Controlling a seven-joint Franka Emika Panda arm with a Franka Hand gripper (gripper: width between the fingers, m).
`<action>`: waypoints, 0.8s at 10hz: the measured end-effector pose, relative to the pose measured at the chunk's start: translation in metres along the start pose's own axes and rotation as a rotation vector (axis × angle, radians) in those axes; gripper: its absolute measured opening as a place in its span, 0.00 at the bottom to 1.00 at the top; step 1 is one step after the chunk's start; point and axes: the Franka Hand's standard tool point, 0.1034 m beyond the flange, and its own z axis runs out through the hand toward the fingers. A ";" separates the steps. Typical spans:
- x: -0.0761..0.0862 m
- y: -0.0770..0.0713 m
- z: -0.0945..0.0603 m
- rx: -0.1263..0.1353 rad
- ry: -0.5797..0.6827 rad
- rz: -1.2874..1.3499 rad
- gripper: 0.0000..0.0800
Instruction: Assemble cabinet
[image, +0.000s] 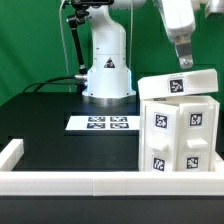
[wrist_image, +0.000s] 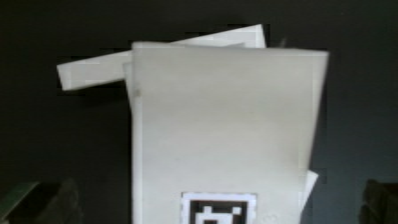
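Observation:
The white cabinet body (image: 181, 132) stands at the exterior view's right, against the low border rail, with several tags on its front doors. A white top panel (image: 178, 86) with one tag lies slightly tilted on top of it. My gripper (image: 183, 63) hangs just above this panel. In the wrist view the panel (wrist_image: 228, 120) fills the middle, its tag (wrist_image: 217, 212) near the edge. My gripper (wrist_image: 208, 205) is open, with its dark fingers (wrist_image: 36, 203) standing wide on either side of the panel, not touching it. Another white part (wrist_image: 93, 72) sticks out from under the panel.
The marker board (image: 101, 124) lies flat on the black table in front of the robot base (image: 107, 72). The low white border rail (image: 60, 181) runs along the front and up the exterior view's left side (image: 9, 153).

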 end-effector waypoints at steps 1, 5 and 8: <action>0.000 0.001 0.002 -0.003 0.001 -0.016 1.00; -0.004 -0.002 0.000 -0.026 0.030 -0.365 1.00; -0.006 -0.004 0.004 -0.059 0.026 -0.783 1.00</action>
